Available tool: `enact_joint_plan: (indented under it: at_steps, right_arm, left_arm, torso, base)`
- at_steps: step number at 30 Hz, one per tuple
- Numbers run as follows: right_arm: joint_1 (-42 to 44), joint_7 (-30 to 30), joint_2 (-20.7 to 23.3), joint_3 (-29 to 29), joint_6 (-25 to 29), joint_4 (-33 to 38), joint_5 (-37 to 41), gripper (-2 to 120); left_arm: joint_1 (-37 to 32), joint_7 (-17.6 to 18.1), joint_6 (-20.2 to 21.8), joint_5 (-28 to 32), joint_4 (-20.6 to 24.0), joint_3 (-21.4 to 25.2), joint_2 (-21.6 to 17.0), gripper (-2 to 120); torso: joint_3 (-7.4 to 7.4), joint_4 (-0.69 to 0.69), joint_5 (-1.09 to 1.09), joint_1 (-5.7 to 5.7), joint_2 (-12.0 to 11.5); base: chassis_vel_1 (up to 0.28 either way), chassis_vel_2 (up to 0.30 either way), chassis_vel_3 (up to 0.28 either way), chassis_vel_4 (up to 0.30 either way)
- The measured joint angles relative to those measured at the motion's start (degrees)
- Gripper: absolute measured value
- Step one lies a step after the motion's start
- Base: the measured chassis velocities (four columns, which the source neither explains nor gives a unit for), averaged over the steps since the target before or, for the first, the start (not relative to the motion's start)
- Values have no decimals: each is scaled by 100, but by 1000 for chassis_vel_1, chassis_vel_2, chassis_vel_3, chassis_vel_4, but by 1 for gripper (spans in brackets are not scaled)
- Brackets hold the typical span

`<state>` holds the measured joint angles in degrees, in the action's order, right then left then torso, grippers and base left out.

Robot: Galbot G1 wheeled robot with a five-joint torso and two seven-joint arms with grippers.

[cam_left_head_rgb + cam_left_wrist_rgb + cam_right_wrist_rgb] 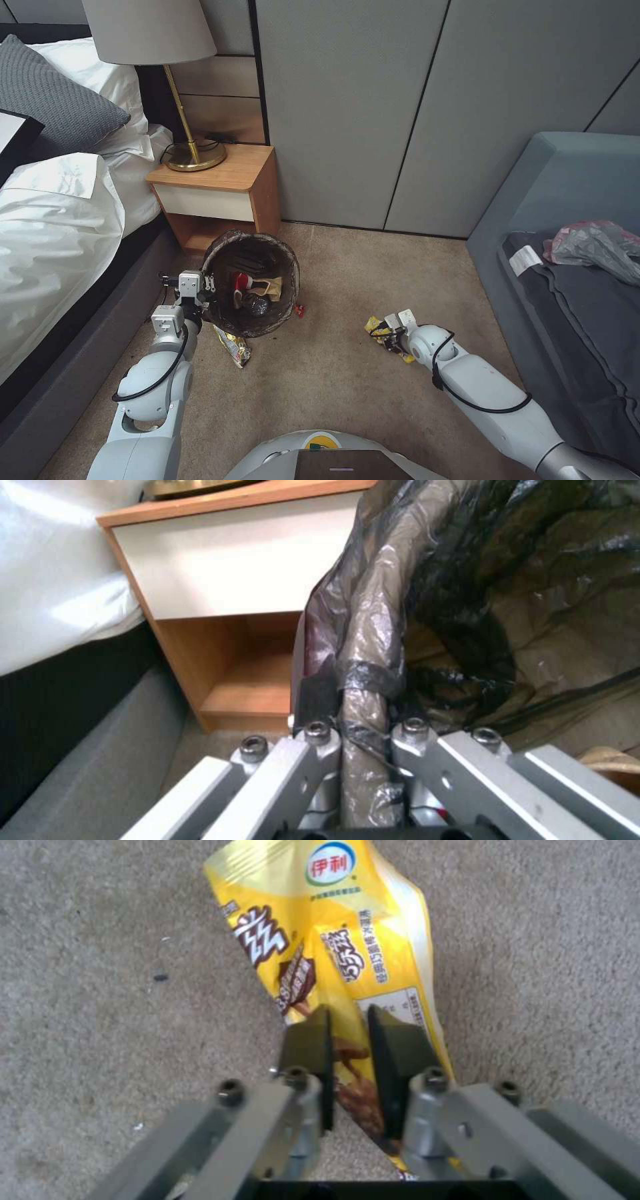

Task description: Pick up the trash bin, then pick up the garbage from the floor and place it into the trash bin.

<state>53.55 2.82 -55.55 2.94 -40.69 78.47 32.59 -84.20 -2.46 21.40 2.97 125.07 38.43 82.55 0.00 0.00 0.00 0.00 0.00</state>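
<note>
Because its rim is pinched between the fingers of the left gripper [208, 285], the trash bin [251, 283] sits tipped at the centre-left of the head view, mouth turned up toward the robot so litter can be dropped in; a red-and-white packet [241, 281] and a brown paper bag [269, 288] already lie inside. In the left wrist view the jaws close on the bag-wrapped rim [363, 700]. Just below the bin a shiny snack wrapper [233, 346] lies on the carpet [333, 400], and a small red scrap [300, 310] at the bin's right side. Right of centre, the right gripper [348, 1040] has its pads nearly together around a fold of the yellow snack wrapper [320, 935], low over the carpet. Behind the bin stands the nightstand [220, 190].
</note>
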Motion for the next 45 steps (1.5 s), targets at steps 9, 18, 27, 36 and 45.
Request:
enact_joint_plan:
  at_steps: [9,18,27,36,45]
  right_arm:
    - [0,13,3,-70,12,33,0,0]
    - [32,12,45,-220,-5,146,61,0]
    - [185,134,138,-286,-32,395,277,10]
    - [336,138,198,-420,-41,550,292,42]
    - [407,158,224,-476,-69,638,290,65]
  left_arm:
    - [0,-1,1,0,11,18,-10,2]
    - [-2,-6,-3,-11,2,19,15,2]
    - [30,-5,-9,-18,-52,22,22,2]
    - [76,-2,-9,-20,-102,-15,35,2]
    - [81,-3,-9,-20,-110,-10,28,3]
  torso:
    - [0,0,0,0,0]
    - [0,0,0,0,0]
    - [0,0,0,0,0]
    - [0,0,0,0,0]
    - [0,0,0,0,0]
  base:
    - [0,0,0,0]
    - [0,0,0,0]
    - [0,0,0,0]
    - [0,0,0,0]
    - [0,0,0,0]
